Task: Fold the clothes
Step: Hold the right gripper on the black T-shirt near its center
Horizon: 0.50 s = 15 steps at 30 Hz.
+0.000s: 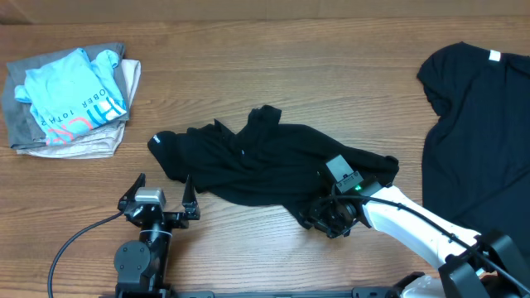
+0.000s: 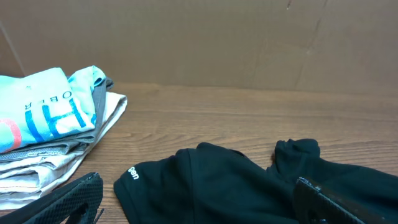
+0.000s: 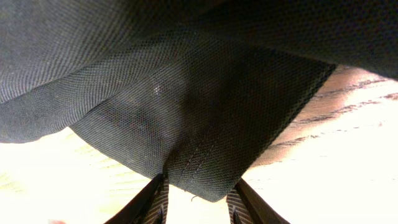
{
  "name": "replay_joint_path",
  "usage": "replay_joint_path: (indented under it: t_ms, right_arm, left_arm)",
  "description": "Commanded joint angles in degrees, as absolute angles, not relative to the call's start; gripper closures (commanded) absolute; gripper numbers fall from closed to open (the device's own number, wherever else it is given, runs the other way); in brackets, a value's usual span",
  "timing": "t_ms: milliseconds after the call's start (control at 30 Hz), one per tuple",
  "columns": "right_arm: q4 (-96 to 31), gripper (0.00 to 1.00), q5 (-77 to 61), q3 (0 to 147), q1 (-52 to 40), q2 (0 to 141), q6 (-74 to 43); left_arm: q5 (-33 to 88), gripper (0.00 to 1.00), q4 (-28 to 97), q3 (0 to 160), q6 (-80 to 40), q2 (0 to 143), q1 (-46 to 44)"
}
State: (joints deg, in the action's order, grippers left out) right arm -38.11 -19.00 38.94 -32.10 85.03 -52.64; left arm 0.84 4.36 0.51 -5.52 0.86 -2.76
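A crumpled black shirt [image 1: 265, 161] lies in the middle of the table, with small white lettering on one sleeve [image 2: 132, 172]. My right gripper [image 1: 331, 219] is at its lower right edge. In the right wrist view a stitched hem corner of the shirt [image 3: 205, 149] hangs between the two fingers [image 3: 196, 202], which stand apart on either side of it. My left gripper [image 1: 161, 194] is open and empty just in front of the shirt's left sleeve. The shirt [image 2: 236, 186] lies beyond its fingers [image 2: 199, 208].
A stack of folded clothes [image 1: 70, 103], light blue on top, sits at the far left and also shows in the left wrist view [image 2: 43, 124]. A second black shirt [image 1: 480, 124] lies spread at the right edge. A cardboard wall [image 2: 217, 37] stands behind the table.
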Motion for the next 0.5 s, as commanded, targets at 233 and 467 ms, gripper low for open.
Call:
replay_joint_path:
  t_ms: [233,467]
  right_arm:
    - [-37.3,0.55,-15.6,38.6,-33.0,86.2,-56.5]
    - [-35.8,0.56,-17.3,38.6,-32.9,90.3,-57.3]
  left_arm:
    - [1.1,0.00,4.3,0.3,-4.2,0.3,-3.0]
    - [1.1,0.00,4.3,0.3,-4.2,0.3,-3.0]
